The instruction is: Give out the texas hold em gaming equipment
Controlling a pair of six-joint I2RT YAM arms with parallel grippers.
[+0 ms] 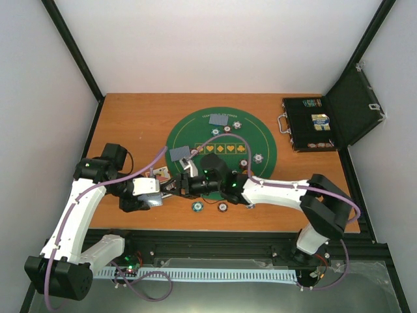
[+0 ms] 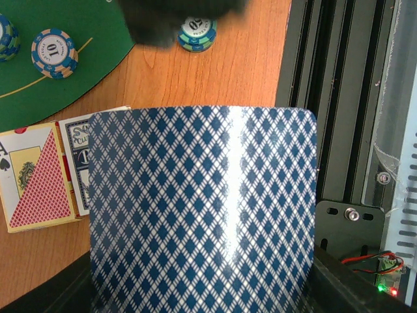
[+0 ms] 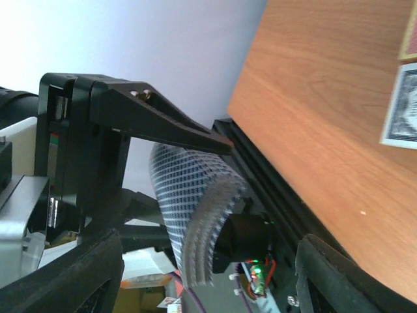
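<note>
Currently | card dealing judged under way | deck of cards (image 2: 202, 208) is clamped in the left gripper (image 1: 158, 188), just off the near-left edge of the green mat (image 1: 189, 134) | right gripper (image 1: 184, 184) is partly open, empty, beside the deck | next: a single card to be pinched and slid off.

Black case (image 1: 352, 107), apparently propped open, near green mat (image 1: 186, 134).

At mat (image 1: 195, 134) near edge, left gripper (image 1: 146, 199) and right gripper (image 1: 184, 184) nearly meet. On mat: cards (image 1: 218, 120), chips (image 1: 260, 158); two more on table (image 1: 130, 124). Open case (image 1: 306, 134) far right.
</note>
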